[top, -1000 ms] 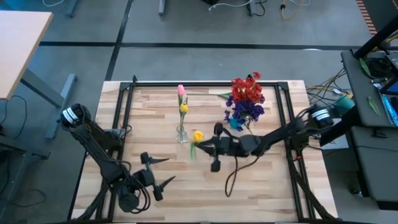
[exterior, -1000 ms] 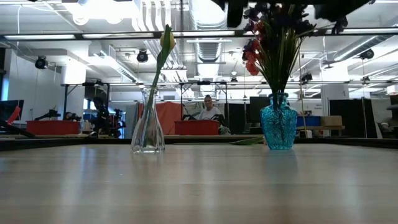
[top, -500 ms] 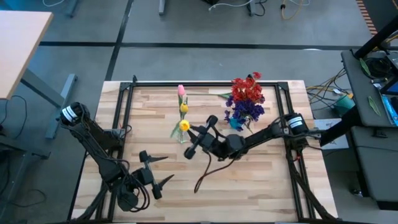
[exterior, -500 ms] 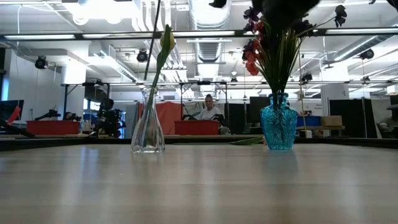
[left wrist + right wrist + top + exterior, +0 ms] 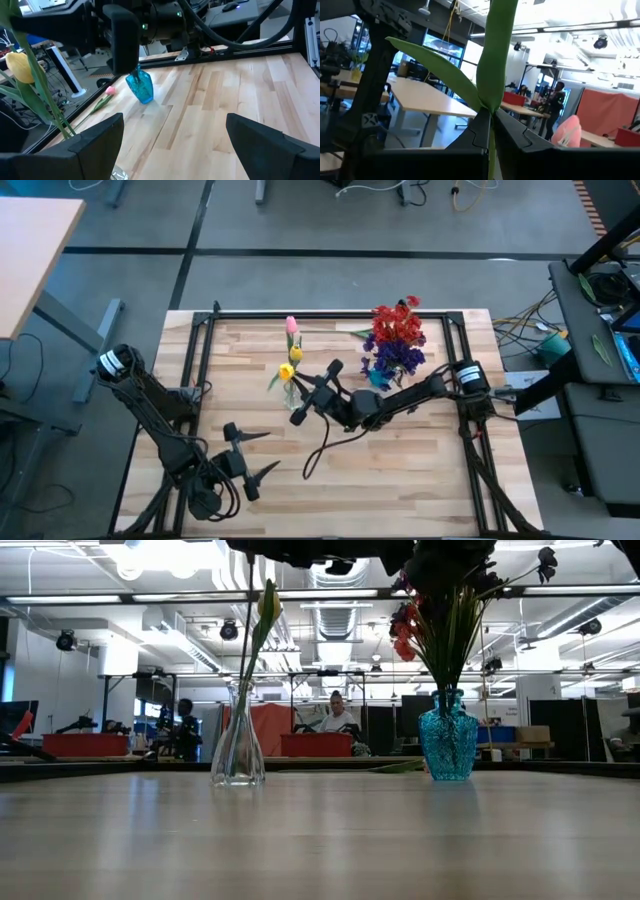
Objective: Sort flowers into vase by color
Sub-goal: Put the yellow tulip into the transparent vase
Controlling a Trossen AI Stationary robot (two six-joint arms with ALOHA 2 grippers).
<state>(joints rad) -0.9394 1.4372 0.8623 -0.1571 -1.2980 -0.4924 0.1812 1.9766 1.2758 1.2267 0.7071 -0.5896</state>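
A clear glass vase (image 5: 291, 396) stands mid-table with a pink tulip (image 5: 291, 326) and a yellow tulip (image 5: 295, 354) in it; it also shows in the low view (image 5: 238, 750). My right gripper (image 5: 303, 397) is beside that vase, shut on another yellow tulip (image 5: 286, 371). A blue vase (image 5: 378, 378) to the right holds red blossoms (image 5: 396, 328) and purple blossoms (image 5: 398, 360). A pink tulip (image 5: 109, 91) lies on the table beyond the blue vase. My left gripper (image 5: 252, 455) waits open near the front left. My right gripper pinches the yellow tulip's green stem (image 5: 490, 131) between its two fingers, just below where a leaf (image 5: 437, 65) branches off. The fingers come from the table's right side and lie across the stem. The tulip is lifted clear of the table, blossom uppermost, over the clear vase.
A black frame (image 5: 330, 313) runs round the wooden table's edges. The near half of the table (image 5: 400, 490) is bare wood. People stand in the room beyond the table (image 5: 336, 712).
My right gripper has gone toward the table's left and far edges with the yellow tulip, from right of the clear vase to just over it. It has turned about on the way. The tulip stays lifted clear.
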